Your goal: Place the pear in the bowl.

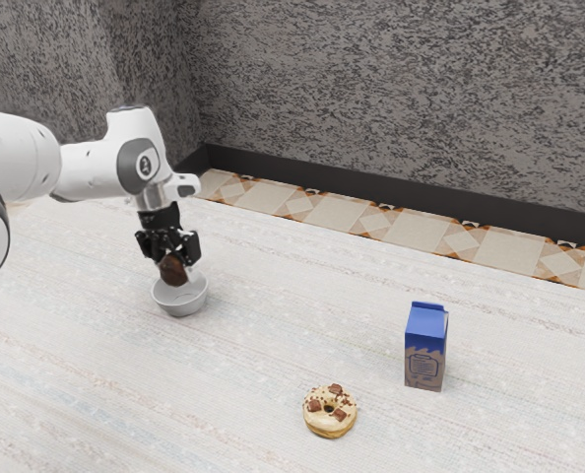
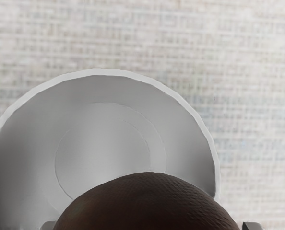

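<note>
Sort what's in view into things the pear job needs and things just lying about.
For the job:
dark brown pear, held in the gripper
grey bowl, below the pear

Just lying about:
blue-topped carton
doughnut with brown chunks

And here's the round, smooth light-grey bowl (image 1: pixel 181 304), paler at its rim and shading darker up the inner wall, with the rounded dark-brown pear (image 2: pixel 149 203) showing a fine, textured grain over its skin! Out on the whitish woven tabletop (image 1: pixel 243 384), faintly streaked, comes a ring-shaped cream doughnut (image 1: pixel 320 419) dotted with brown chunks, and there's a boxy carton (image 1: pixel 425 345), blue above and brownish below, while behind them runs the mottled grey wall (image 1: pixel 401 99) over a black skirting (image 1: pixel 371 204)!
</note>
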Action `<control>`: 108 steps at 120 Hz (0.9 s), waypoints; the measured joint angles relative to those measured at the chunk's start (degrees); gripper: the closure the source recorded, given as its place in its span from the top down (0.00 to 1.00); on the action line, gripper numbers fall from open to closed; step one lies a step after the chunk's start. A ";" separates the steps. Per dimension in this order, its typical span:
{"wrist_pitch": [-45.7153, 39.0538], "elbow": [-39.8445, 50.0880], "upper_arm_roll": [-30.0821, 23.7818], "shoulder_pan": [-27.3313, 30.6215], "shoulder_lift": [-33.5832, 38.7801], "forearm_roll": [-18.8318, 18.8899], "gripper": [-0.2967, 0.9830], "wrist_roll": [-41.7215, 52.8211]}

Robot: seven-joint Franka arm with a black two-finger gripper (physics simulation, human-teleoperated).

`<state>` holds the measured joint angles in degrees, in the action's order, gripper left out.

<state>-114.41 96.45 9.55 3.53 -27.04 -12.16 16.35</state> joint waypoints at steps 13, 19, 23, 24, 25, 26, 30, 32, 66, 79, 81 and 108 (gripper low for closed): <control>0.18 0.06 -0.01 0.31 -1.60 0.07 0.49 -0.22; 0.23 -0.16 0.01 0.28 -2.23 0.08 0.49 -0.30; 0.25 -0.27 0.01 0.25 -2.47 0.09 0.49 -0.36; 0.26 -0.29 0.01 0.23 -2.52 0.09 0.49 -0.37; 0.27 -0.31 0.01 0.22 -2.56 0.09 0.49 -0.38; 0.27 -0.33 0.00 0.22 -2.59 0.09 0.50 -0.39; 0.30 -0.41 -0.03 0.19 -2.76 0.05 0.52 -0.41; 0.32 -0.44 -0.04 0.18 -2.82 0.01 0.54 -0.40; 1.18 -0.11 -0.59 -0.46 2.26 1.09 0.70 0.08; 3.40 0.06 -0.95 -3.55 9.64 4.02 0.73 0.26; 3.88 0.05 -1.01 -4.12 10.79 4.67 0.73 0.34; 13.39 -11.61 -1.92 -12.29 15.73 12.93 0.76 6.80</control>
<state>-101.02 84.84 7.63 -8.76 -11.31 0.76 23.15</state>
